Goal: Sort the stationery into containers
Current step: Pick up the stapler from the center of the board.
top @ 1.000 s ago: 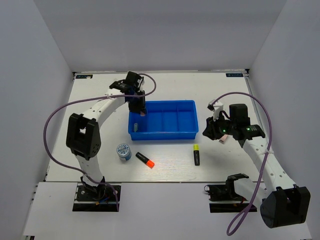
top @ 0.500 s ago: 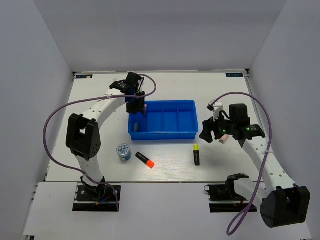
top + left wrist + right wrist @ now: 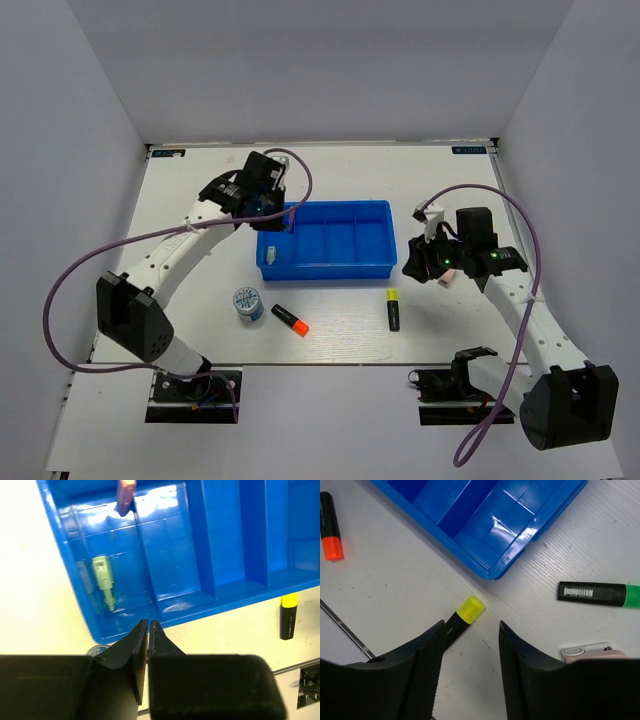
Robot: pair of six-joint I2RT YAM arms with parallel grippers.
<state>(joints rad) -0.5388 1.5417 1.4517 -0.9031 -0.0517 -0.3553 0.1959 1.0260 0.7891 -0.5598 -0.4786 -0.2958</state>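
Two pieces already lie in the blue tray (image 3: pixel 330 270) (a pale green piece (image 3: pixel 102 575) and a pink eraser (image 3: pixel 126 495)). The left gripper (image 3: pixel 149 622) hangs over the tray's near edge, fingers pressed together on nothing. The right gripper (image 3: pixel 470 626) hovers with fingers apart above the yellow-capped marker (image 3: pixel 470 609) on the worktop (image 3: pixel 340 325). The left gripper's work at the tray looks like the step in hand. Next I'd expect the right gripper to stay up and close.
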